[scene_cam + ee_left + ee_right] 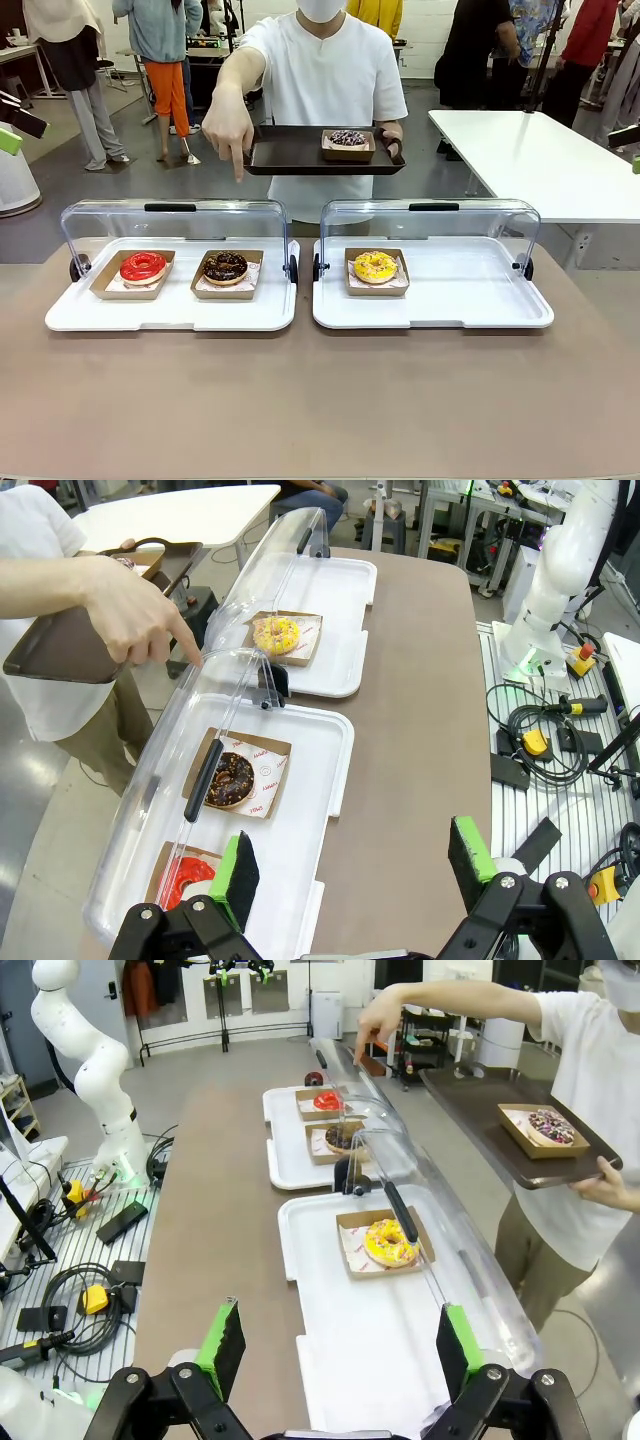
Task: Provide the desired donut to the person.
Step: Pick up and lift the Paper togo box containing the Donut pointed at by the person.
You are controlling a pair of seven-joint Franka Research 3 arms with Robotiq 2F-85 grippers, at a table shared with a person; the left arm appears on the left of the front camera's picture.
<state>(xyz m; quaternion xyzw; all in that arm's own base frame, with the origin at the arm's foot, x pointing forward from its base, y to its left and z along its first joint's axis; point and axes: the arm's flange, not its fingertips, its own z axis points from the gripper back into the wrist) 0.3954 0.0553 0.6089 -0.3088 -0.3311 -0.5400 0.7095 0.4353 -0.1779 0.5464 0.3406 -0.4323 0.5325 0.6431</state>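
Note:
The person [325, 70] in a white shirt stands across the table, holding a dark tray [290, 152] with a sprinkled donut [347, 139] in a paper boat. The other hand [228, 125] points a finger down toward the chocolate donut [225, 266] in the left white tray [170, 310], beside a red donut [143, 266]. A yellow donut [375, 266] sits in the right tray [470, 300]. My left gripper [355, 870] is open high up and off to the left of the left tray. My right gripper [340, 1345] is open high up and off to the right of the right tray [330, 1300].
Both white trays have clear lids [180, 222] swung open toward the person. A white table [540, 160] stands at the back right. Bystanders move about in the background. The brown tabletop [320, 400] in front of the trays is bare.

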